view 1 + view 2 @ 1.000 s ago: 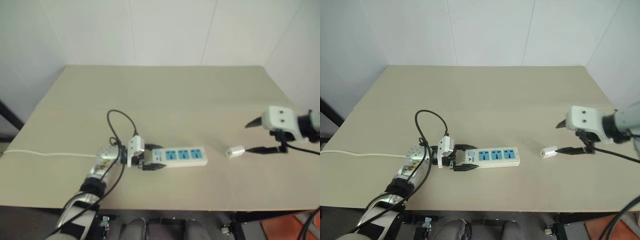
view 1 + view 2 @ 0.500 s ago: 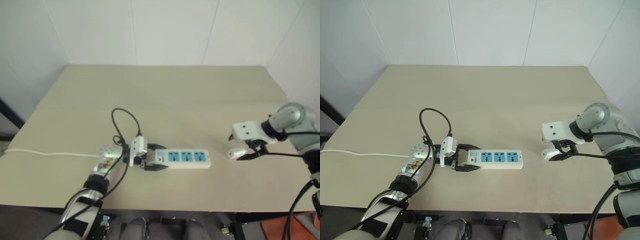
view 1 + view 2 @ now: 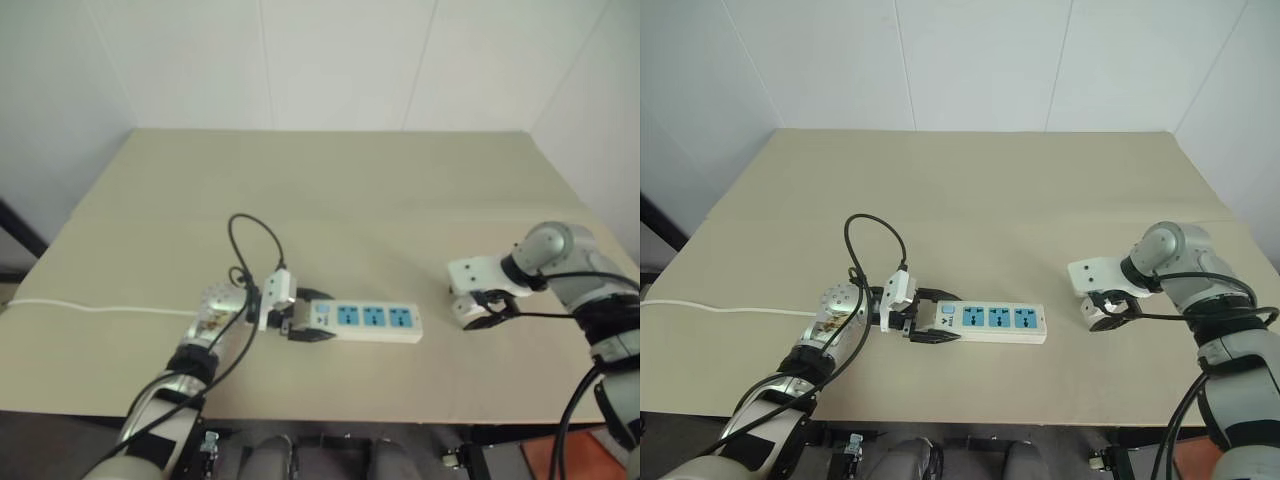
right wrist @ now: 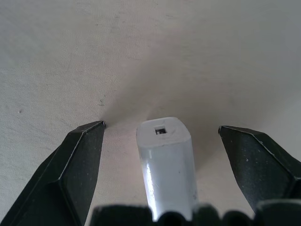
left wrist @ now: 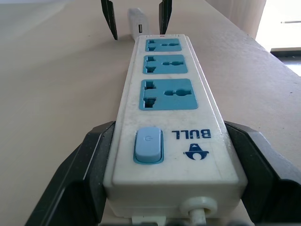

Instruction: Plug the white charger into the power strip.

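The beige counter [image 3: 970, 190] stands in a corner of white walls [image 3: 980, 60]. My left tool [image 3: 925, 317] grasps the switch end of the power strip [image 3: 990, 322]. My right tool [image 4: 162, 141], released wide, has come down since a second ago; the white charger [image 4: 167, 162] lies between its fingers, untouched.

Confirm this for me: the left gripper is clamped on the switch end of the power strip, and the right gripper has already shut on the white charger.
Not quite. The right gripper is open: in the right wrist view its fingers stand on either side of the white charger with a gap to each. The rest holds: the left gripper is on the switch end of the power strip.
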